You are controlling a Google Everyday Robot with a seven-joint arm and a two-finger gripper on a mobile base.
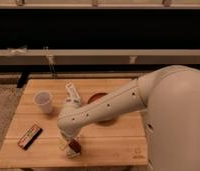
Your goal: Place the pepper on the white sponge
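While the white arm (143,100) fills the 3 o'clock side of the view, a wooden table (108,145) lies beneath it. Orange-red bowl (99,98): table centre, mostly hidden behind the arm. White cup (43,101): 10 o'clock of the bowl, upright. Dark bar with tan stripe (29,136): 8 o'clock, near the table's edge. Gripper (70,145): 6 o'clock edge, pointing down; finger state cannot be told. White sponge (69,151): directly under the gripper. Pepper (75,145): on or just above the sponge, at the gripper's tip.

High view over arm (108,107), gripper (70,145) near
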